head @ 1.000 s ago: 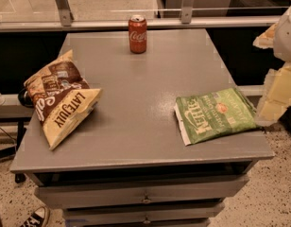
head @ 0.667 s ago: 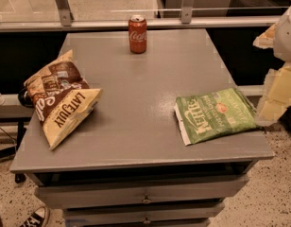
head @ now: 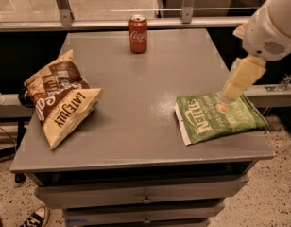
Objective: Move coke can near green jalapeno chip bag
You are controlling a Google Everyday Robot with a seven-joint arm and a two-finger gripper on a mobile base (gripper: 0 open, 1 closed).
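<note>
the arm [head: 273, 22] comes in from the upper right corner of the view, a fat white rounded shell with a small vent grille on its side, bending down over the right side of the desk [head: 145, 84]. below it hangs the gripper [head: 230, 91], a pale cream, blocky piece slanting down and to the left. its tip shows at the upper edge of the green jalapeno chip bag [head: 218, 119], touching it or somewhere above it, i cannot tell which. whether the gripper is open or closed cannot be told either, though nothing is seen held in it

the green jalapeno chip bag lies flat right under the gripper: crinkly green film with big white lettering and a white seam along its left end, its far corner reaching the desk's right edge. the coke can [head: 138, 34] stands upright well away from the gripper, up and to its left near the back edge of the desk. it is a small red cylinder with white script and a dull silver top, well apart from the green bag

far to the gripper's left, across the desk, a puffed brown-and-cream chip bag [head: 60, 103] printed "late july" lies on its side with a crumpled top. the desk top is smooth matte grey and nearly square, with flat grey drawers [head: 145, 197] under the front edge
</note>
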